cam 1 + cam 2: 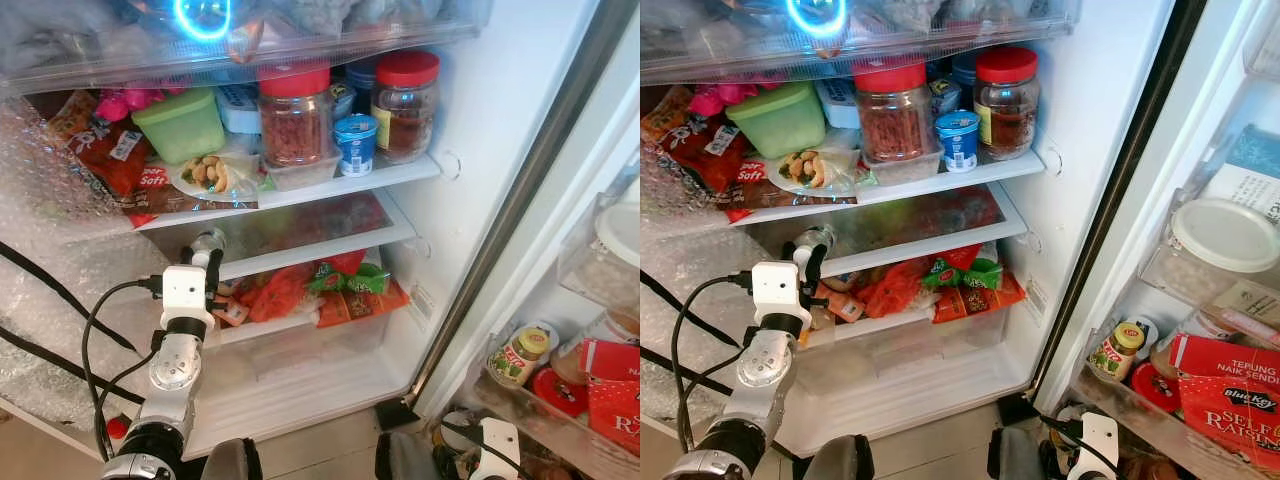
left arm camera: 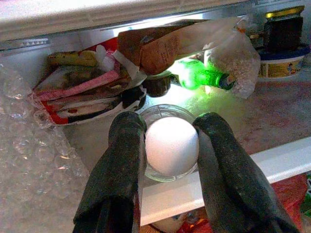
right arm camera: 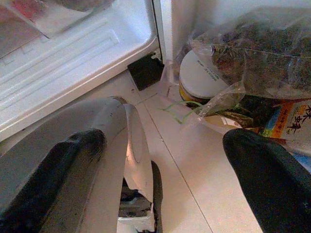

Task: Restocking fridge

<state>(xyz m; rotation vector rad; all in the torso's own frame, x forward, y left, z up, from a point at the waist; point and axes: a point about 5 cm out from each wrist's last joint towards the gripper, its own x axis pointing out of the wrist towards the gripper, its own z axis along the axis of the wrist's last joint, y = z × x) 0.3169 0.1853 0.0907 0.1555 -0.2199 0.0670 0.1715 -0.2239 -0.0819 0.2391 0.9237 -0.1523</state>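
Note:
My left gripper (image 2: 170, 131) is shut on a white round cap. It holds this at the front edge of the fridge's middle glass shelf (image 1: 300, 225). The white cap belongs to a small clear glass jar (image 2: 163, 114). The eye views show the same left gripper (image 1: 210, 262) reaching up to that shelf's left end, at the glass jar (image 1: 207, 243). My right gripper (image 3: 160, 184) hangs low near the floor in front of the fridge, with its fingers (image 3: 272, 170) wide apart and nothing between them.
Two red-lidded jars (image 1: 295, 115), a green tub (image 1: 182, 125) and a blue cup (image 1: 355, 143) crowd the shelf above. Snack packets (image 1: 320, 290) fill the drawer below. Bubble wrap (image 1: 40, 250) lines the left side. Jars (image 1: 520, 355) sit in the open door's shelf on the right.

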